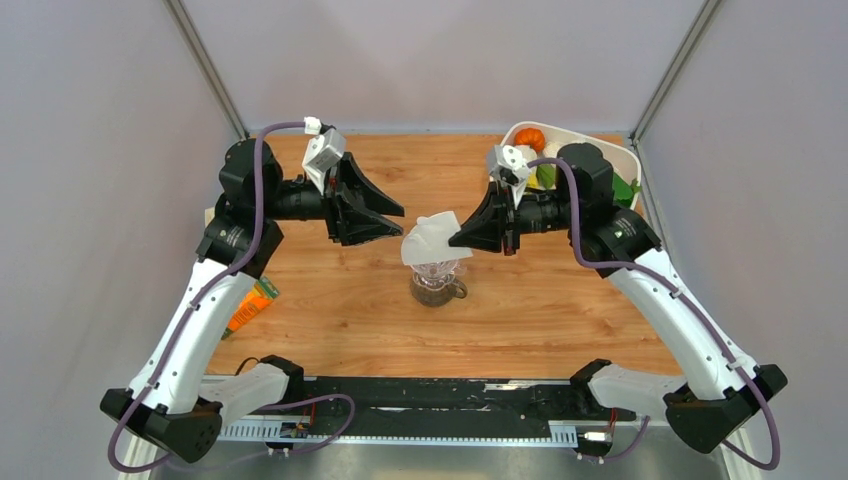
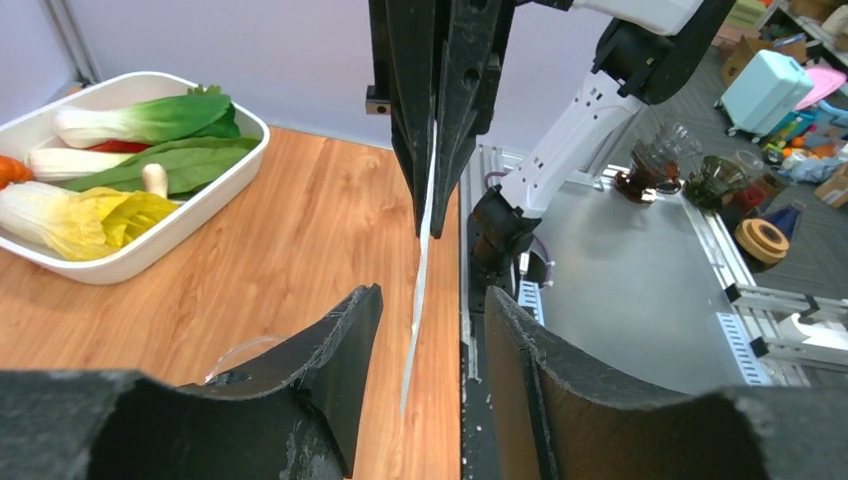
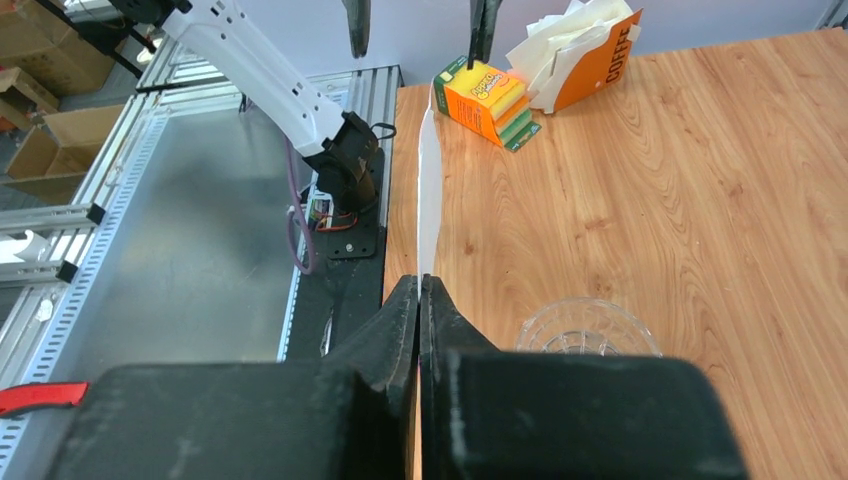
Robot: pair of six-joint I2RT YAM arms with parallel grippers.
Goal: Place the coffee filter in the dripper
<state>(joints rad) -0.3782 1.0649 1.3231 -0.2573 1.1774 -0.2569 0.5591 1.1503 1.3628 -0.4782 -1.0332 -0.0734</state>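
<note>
The white paper coffee filter (image 1: 430, 241) hangs just above the clear ribbed dripper (image 1: 436, 270), which sits on a small glass jug at the table's middle. My right gripper (image 1: 457, 238) is shut on the filter's right edge; in the right wrist view the filter (image 3: 428, 190) shows edge-on, rising from the closed jaws, with the dripper (image 3: 588, 328) low to the right. My left gripper (image 1: 397, 232) is open just left of the filter. In the left wrist view the filter's edge (image 2: 421, 270) stands between my open fingers without touching them.
A white tray (image 1: 621, 156) of vegetables stands at the back right, also in the left wrist view (image 2: 215, 208). An orange packet (image 1: 250, 306) lies at the left edge. In the right wrist view an orange sponge pack (image 3: 488, 102) and a filter packet (image 3: 590, 55) sit far off.
</note>
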